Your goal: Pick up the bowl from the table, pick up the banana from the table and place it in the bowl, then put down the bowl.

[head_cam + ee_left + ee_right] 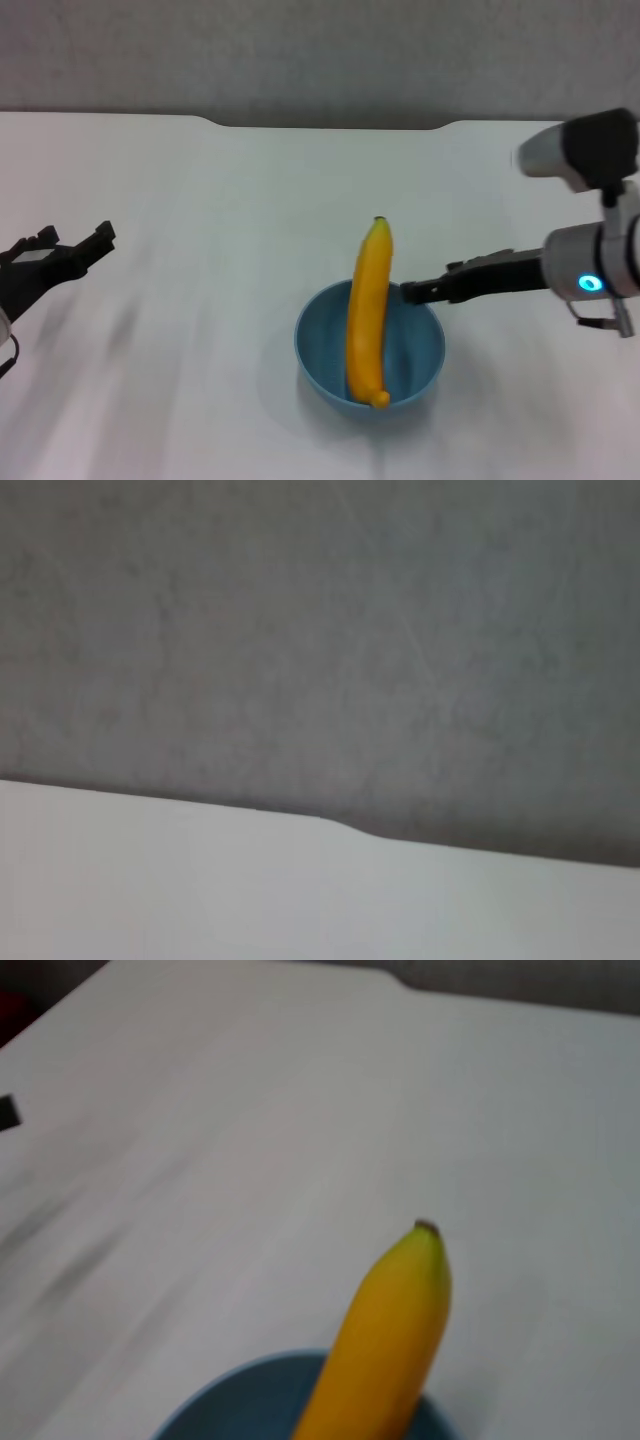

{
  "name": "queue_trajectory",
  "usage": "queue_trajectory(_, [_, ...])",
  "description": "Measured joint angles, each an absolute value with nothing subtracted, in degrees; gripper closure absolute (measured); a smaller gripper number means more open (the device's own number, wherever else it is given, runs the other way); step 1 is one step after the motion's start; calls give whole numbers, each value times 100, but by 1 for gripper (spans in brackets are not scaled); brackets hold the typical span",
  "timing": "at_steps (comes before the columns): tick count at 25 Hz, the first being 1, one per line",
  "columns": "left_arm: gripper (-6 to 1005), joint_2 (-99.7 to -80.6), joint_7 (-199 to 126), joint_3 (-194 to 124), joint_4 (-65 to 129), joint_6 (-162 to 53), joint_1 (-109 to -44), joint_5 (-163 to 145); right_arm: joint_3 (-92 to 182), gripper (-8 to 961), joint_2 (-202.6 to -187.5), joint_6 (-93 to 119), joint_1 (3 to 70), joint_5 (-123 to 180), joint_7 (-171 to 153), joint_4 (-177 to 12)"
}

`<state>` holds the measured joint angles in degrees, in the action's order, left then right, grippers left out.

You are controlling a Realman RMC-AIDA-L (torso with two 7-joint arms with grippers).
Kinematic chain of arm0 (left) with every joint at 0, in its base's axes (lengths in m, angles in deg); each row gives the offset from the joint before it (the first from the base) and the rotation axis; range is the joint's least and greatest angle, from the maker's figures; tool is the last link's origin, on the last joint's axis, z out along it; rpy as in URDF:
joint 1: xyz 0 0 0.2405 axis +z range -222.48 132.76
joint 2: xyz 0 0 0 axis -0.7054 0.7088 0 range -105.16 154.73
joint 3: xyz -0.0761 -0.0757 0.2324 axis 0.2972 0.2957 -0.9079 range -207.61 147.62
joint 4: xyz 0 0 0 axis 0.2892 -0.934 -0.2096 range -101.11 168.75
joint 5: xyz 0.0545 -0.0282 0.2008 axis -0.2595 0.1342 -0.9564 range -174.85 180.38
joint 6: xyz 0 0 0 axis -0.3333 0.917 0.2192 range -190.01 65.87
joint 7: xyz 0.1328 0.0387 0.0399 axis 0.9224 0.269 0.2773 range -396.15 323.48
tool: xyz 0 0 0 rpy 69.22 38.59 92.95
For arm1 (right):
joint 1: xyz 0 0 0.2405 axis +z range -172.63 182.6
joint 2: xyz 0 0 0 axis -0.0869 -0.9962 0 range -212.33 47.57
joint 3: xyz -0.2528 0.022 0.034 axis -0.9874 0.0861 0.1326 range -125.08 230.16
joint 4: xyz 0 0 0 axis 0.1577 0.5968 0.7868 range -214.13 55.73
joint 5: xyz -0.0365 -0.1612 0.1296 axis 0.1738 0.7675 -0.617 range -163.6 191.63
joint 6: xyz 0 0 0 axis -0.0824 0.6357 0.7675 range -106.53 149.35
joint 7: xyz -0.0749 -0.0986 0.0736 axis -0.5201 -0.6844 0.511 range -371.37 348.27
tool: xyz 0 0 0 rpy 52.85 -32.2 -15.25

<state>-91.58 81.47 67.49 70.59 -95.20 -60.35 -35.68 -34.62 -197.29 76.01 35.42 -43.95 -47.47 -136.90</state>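
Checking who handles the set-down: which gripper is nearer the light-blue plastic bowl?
Right. The right gripper is at the light-blue plastic bowl's rim, on its right side, with the yellow banana propped inside. The left gripper hangs far off to the left, above the white table.

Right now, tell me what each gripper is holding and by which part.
The right gripper is opening at the bowl's rim, on the robot's right, with the banana resting inside. The left gripper hangs open, holding nothing.
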Motion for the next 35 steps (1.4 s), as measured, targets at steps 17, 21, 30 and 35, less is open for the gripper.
queue_trajectory(17, [123,-9200,8972,7462,6068,-10741,-6059,-3447,-3646,87,-19793,5908,1632,-9598,-10902,-13832])
queue_trajectory(21, [123,-9207,9382,7444,5835,-11070,-6072,-3165,-3696,87,-19773,6779,1767,-11906,-12971,-12565])
queue_trajectory(30, [123,-9223,9625,7432,5613,-11404,-6151,-3013,-3686,87,-19759,8865,2275,-14084,-14432,-10244])
queue_trajectory(35, [123,-9243,9629,7383,5581,-11441,-6174,-3010,-3717,87,-19807,8681,2292,-14177,-14495,-10139])
